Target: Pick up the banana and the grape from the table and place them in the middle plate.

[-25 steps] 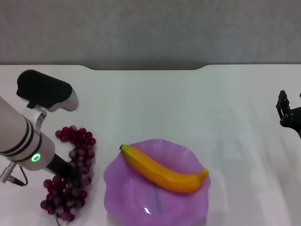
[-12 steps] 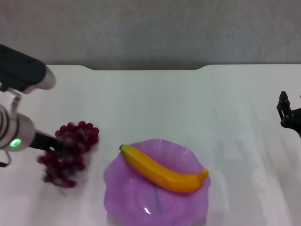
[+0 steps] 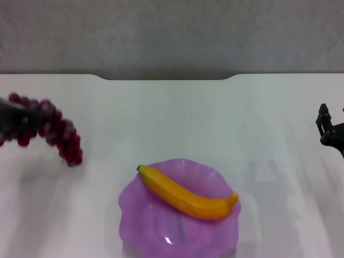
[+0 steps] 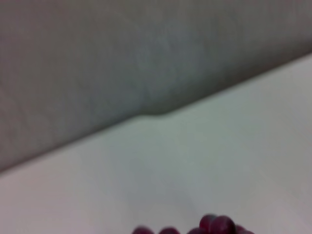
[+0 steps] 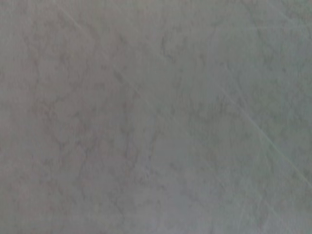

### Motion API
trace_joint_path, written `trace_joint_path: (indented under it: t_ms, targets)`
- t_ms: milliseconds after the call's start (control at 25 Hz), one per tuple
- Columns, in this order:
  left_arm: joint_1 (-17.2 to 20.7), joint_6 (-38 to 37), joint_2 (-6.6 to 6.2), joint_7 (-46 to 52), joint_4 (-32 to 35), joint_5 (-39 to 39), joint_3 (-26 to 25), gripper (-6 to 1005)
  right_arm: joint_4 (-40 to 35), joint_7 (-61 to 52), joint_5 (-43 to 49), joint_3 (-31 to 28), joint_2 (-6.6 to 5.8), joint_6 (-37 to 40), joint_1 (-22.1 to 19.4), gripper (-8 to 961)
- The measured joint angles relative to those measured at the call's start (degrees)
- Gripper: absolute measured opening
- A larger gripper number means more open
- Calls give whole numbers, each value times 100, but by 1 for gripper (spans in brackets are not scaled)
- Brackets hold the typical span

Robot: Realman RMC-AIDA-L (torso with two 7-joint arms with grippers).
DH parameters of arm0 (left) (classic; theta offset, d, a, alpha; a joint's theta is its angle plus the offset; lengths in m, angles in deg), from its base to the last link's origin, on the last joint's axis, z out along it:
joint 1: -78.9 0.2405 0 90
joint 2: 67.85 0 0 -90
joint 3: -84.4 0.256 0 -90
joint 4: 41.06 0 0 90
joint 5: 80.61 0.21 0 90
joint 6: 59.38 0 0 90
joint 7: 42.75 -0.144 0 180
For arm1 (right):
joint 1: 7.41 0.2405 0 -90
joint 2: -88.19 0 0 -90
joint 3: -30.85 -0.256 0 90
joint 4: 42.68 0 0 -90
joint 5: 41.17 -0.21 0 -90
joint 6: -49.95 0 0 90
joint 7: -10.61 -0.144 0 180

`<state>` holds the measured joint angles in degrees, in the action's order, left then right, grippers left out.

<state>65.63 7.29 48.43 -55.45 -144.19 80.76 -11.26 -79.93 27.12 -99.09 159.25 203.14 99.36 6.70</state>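
Note:
The yellow banana (image 3: 185, 194) lies across the purple scalloped middle plate (image 3: 140, 215) near the front of the white table (image 3: 177, 118). The grape bunch (image 3: 60, 137) hangs in the air at the far left, above the table, trailing down to the right from my left gripper (image 3: 9, 119), which is shut on its upper end and mostly cut off by the head view's left edge. A few grapes (image 4: 217, 226) show in the left wrist view. My right gripper (image 3: 331, 119) is open and empty, parked at the right edge, well away from the plate.
The table's far edge has a shallow notch (image 3: 166, 78), with a grey wall (image 3: 172, 32) behind it. The right wrist view shows only a grey surface (image 5: 156, 117).
My left gripper has lifted the grape bunch off the table and carried it up and to the left, and the arm has swung almost out of view. The banana, plate and right arm have not moved.

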Motion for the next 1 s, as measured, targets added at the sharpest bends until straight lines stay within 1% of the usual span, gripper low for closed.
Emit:
trace_joint_path:
  t_ms: [120,280,480,600,680,800,920,1000]
  targets:
    - [87,-235,-6,-61,-288,-192,-38,134,-2,-1,0,4,0,0,-2,520]
    - [150,-501,-8,-514,-587,-942,-304,131,-2,-3,0,34,2,0,-3,520]
    - [175,-547,-6,-1053,-1046,-1814,-749,129,-2,-13,0,81,2,0,8,521]
    - [308,-570,-2,-1357,-1371,-2309,-823,128,-7,-14,0,81,2,0,6,521]
    - [361,-546,-6,-1637,-1449,-2827,-844,126,-4,-15,0,80,1,-4,-2,521]
    - [396,-281,-14,-2151,-1458,-3837,-977,125,-4,-8,0,79,0,-8,-9,521]
    - [343,277,-16,-2583,-1462,-4759,-1229,123,-8,-7,0,82,0,-8,-11,520]
    - [303,573,-15,-2748,-1456,-5137,-1366,122,-9,-11,0,87,0,-8,-9,520]
